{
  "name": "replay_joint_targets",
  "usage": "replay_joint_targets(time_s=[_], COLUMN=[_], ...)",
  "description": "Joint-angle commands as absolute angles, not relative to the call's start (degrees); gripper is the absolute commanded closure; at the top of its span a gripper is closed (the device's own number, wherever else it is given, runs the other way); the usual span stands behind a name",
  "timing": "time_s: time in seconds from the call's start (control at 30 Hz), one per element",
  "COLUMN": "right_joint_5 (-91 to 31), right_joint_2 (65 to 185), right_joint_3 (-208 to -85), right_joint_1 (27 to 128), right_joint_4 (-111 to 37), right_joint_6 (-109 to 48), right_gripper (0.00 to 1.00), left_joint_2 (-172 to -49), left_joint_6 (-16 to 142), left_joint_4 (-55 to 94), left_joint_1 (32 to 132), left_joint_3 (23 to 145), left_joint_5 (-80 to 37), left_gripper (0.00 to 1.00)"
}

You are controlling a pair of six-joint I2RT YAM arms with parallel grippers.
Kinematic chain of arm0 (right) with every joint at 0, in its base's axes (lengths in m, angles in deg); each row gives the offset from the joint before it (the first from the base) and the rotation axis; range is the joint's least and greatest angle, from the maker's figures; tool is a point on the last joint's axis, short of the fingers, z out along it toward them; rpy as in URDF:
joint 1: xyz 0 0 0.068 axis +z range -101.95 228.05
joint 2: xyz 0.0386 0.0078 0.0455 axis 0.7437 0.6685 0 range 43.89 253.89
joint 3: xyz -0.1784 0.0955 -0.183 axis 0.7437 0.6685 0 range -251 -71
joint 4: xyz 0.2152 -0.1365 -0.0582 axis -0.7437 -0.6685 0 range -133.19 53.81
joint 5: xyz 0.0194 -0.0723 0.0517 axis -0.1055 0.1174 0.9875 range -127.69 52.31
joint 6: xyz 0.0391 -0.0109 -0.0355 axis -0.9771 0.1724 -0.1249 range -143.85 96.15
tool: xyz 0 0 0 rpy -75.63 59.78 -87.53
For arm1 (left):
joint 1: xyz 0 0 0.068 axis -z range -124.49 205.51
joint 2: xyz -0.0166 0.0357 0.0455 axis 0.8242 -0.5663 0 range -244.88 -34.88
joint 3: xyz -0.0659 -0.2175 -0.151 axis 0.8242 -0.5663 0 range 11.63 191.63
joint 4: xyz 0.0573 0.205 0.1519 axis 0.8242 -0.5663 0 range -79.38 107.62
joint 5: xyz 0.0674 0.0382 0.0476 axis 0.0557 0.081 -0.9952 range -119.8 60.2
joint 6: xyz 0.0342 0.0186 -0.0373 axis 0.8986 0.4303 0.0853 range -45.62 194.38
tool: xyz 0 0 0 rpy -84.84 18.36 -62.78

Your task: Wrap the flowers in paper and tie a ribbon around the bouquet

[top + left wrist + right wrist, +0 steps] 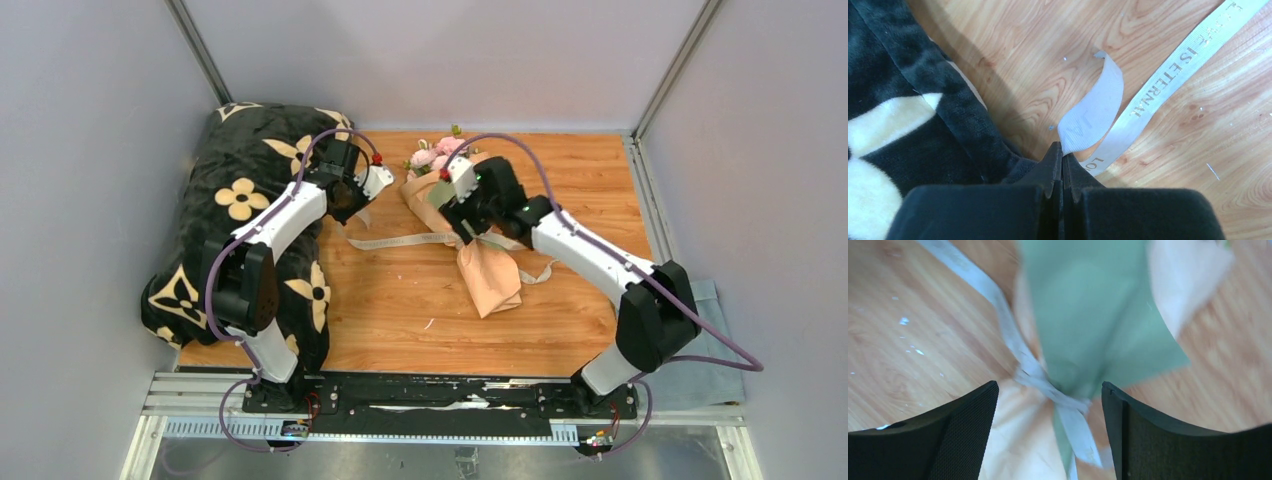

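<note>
Grey walls (450,60) are standing around a wooden desk (400,300). The bouquet (490,275) is lying in its middle, pink flowers (437,152) pointing to the far side. The left fingers (1063,157) are squeezing one end of the ribbon (1093,110). The right fingers (988,400) are hanging wide apart above the ribbon on the paper (1088,315), gripping nothing. A black blanket (240,200) is lying left.

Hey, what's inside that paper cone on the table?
Pink flowers with green leaves poke out of the paper cone at its far, open end. Its olive green inner face shows in the right wrist view. The stems cannot be seen; the paper covers them.
</note>
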State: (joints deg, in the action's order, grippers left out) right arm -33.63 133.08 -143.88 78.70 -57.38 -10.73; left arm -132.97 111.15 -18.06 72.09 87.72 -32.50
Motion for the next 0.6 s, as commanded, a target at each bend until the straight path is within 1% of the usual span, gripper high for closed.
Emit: replay_joint_targets(time_s=[0.0,0.1,0.2,0.27,0.33,0.43,0.5,0.57], right_joint_5=[-34.6,-36.5,-34.7,-37.1,-47.4,-54.1,-53.0,-47.8], right_joint_2=[133.6,138.8,143.2,145.8,147.9,148.4,147.6,146.7], right_joint_3=[-136.5,-139.3,-141.6,-142.8,-144.3,-144.6,-144.6,-144.3], right_joint_1=[84.3,84.6,84.6,84.6,84.5,83.0,80.3,76.6], right_joint_4=[-34.1,-32.9,-33.3,-32.8,-32.6,-30.6,-31.2,-33.0], right_joint_6=[-2.5,-1.1,0.7,1.1,1.4,0.4,-3.7,-9.0], right_gripper=[0.19,0.17,0.16,0.16,0.17,0.18,0.19,0.2], left_joint_2=[-133.5,-133.2,-133.2,-133.4,-133.4,-133.4,-133.3,-133.2], left_joint_6=[110.7,110.8,110.7,110.5,110.4,110.4,110.4,110.5], left_joint_4=[-19.9,-20.1,-20.1,-20.1,-20.1,-20.2,-20.3,-20.4], left_joint_1=[72.2,72.2,72.2,72.2,72.2,72.2,72.1,72.2], left_joint_3=[89.1,89.1,88.8,88.8,88.6,88.7,88.8,88.9], left_joint_5=[-31.5,-31.1,-30.6,-30.6,-30.5,-30.3,-30.4,-30.4], left_gripper=[1.0,1.0,1.0,1.0,1.0,1.0,1.0,1.0])
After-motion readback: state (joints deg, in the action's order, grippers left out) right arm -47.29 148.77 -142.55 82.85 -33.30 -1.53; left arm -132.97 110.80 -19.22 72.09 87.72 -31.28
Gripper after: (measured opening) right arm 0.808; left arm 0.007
